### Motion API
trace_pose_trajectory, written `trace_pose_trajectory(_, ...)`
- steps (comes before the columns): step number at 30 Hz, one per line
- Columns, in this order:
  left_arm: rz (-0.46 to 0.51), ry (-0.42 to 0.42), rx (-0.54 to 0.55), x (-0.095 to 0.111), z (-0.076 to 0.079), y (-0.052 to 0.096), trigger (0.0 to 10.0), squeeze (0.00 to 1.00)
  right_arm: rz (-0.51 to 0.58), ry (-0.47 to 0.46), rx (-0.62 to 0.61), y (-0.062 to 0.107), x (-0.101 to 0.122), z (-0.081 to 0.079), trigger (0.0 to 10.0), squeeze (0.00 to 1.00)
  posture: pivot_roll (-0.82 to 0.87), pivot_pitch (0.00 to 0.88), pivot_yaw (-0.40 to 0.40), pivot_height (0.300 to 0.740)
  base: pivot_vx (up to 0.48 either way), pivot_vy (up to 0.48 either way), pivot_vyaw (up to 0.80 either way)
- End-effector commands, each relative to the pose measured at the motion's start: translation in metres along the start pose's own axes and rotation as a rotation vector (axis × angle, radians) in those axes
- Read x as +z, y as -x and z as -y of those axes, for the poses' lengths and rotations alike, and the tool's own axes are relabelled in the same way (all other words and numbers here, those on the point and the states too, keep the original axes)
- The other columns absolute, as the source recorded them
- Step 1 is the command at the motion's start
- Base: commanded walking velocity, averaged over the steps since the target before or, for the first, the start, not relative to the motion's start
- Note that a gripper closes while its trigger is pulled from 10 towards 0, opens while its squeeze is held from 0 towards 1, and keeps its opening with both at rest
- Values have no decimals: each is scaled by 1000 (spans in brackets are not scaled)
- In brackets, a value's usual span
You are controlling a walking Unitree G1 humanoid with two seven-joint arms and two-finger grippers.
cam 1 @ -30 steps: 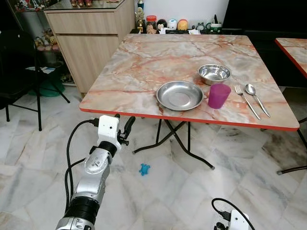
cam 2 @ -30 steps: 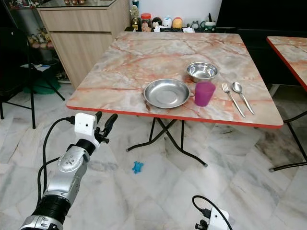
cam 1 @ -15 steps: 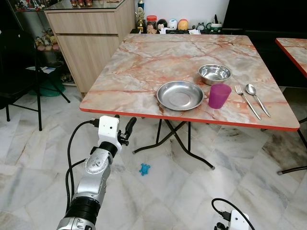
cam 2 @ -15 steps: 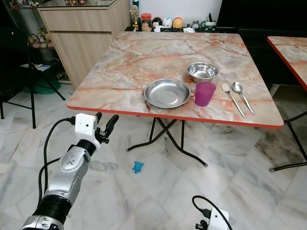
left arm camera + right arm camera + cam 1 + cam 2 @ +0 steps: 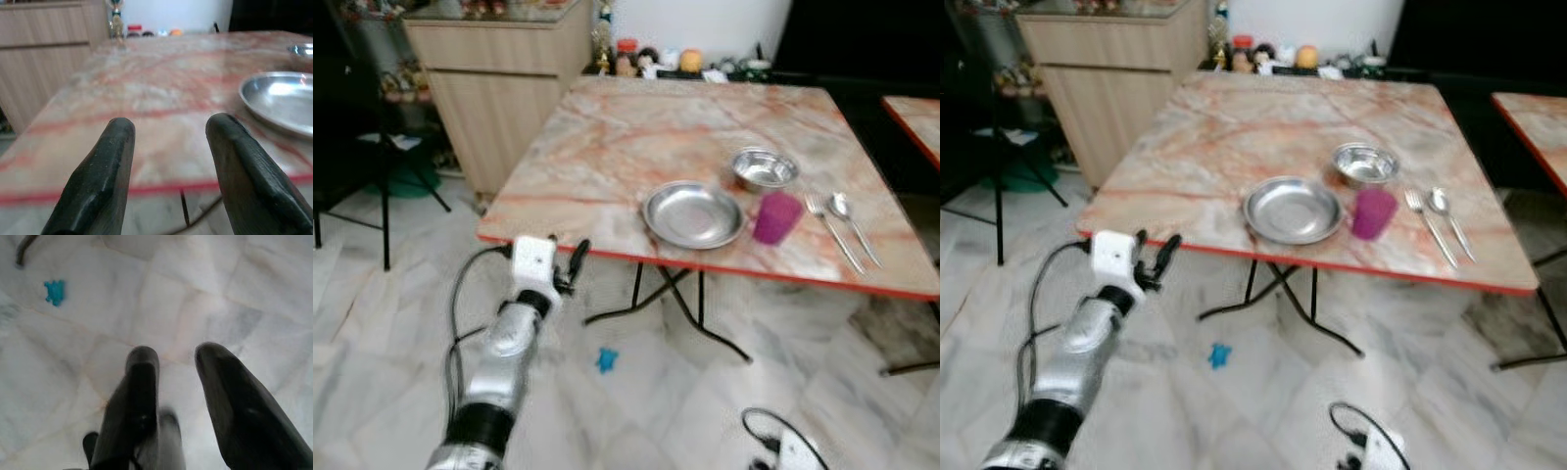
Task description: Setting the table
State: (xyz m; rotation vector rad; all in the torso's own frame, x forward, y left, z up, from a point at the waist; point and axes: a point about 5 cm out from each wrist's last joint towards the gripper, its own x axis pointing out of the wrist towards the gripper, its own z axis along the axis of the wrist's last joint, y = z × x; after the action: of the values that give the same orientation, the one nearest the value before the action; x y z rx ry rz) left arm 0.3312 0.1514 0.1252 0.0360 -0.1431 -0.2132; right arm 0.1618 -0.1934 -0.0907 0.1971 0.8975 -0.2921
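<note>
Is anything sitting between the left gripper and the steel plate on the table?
Nothing visible does. The left gripper, fingers apart and empty, is raised before the near left edge of the table. Between it and the steel plate lies bare marble top. The bowl, purple cup, fork and spoon sit beyond the plate.

Left arm (image 5: 504,352): silver ribbed casing, black band low down, white box-shaped wrist camera (image 5: 533,262), looping black cable (image 5: 456,304). Two long matte-black fingers (image 5: 100,181), rounded tips.
</note>
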Motion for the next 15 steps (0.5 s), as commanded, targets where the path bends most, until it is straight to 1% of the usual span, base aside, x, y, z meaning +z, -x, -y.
trace_pose_trajectory(1,12,8,-37,4,12,-4,10000,0,-9,7,-28,1,-2,11,10000,0,9,0,15,740,480,0,0)
trace_pose_trajectory(6,15,9,-34,5,11,-5,10000,0,-16,5,-28,1,-3,11,10000,0,10,0,14,740,480,0,0)
trace_pose_trajectory(11,17,8,-34,6,11,-6,10000,0,-18,9,-23,1,-3,10,10000,0,9,0,14,740,480,0,-668)
trace_pose_trajectory(12,13,0,-37,6,11,-6,10000,0,-15,9,-23,1,-3,10,10000,0,9,0,14,740,270,0,-587)
trace_pose_trajectory(14,9,-5,-39,5,11,-6,10000,0,-13,7,-21,1,-3,10,10000,0,11,0,13,740,0,0,0)
trace_pose_trajectory(15,11,15,-37,5,12,-7,10000,0,-16,22,-20,1,-3,9,10000,0,7,0,14,740,0,0,0)
